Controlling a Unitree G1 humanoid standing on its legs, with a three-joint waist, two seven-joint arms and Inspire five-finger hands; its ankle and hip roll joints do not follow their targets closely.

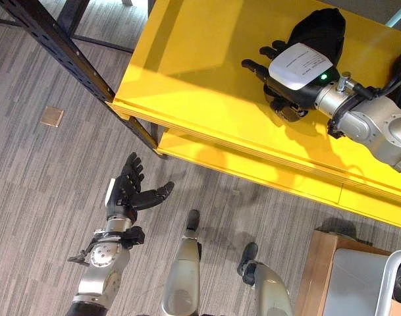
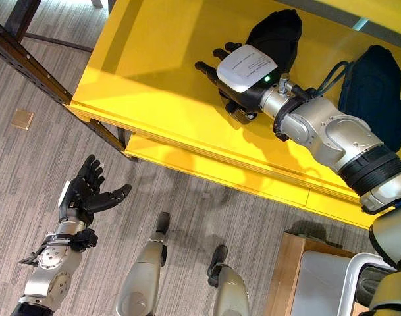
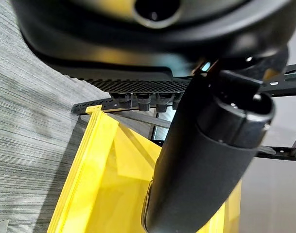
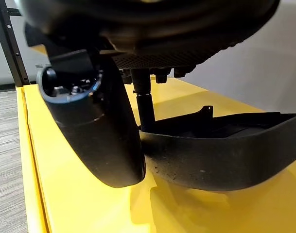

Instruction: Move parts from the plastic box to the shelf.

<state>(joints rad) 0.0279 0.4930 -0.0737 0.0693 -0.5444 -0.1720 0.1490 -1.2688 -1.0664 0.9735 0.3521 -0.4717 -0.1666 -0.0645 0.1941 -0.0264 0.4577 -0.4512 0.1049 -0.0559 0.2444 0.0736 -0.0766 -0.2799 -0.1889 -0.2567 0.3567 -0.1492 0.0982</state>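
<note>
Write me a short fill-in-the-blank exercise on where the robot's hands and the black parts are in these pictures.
1. The right hand is over the ____ shelf, at a black part.
2. The left hand hangs over the ____, fingers straight and holding nothing.
3. In the right eye view, a second black part lies on the shelf, on the robot's ____ of the first.

Missing words: yellow; floor; right

Two parts (image 2: pixel 279 33) (image 2: pixel 374 82) lie side by side on the shelf (image 2: pixel 160 72), above the floor (image 2: pixel 29 171).
</note>
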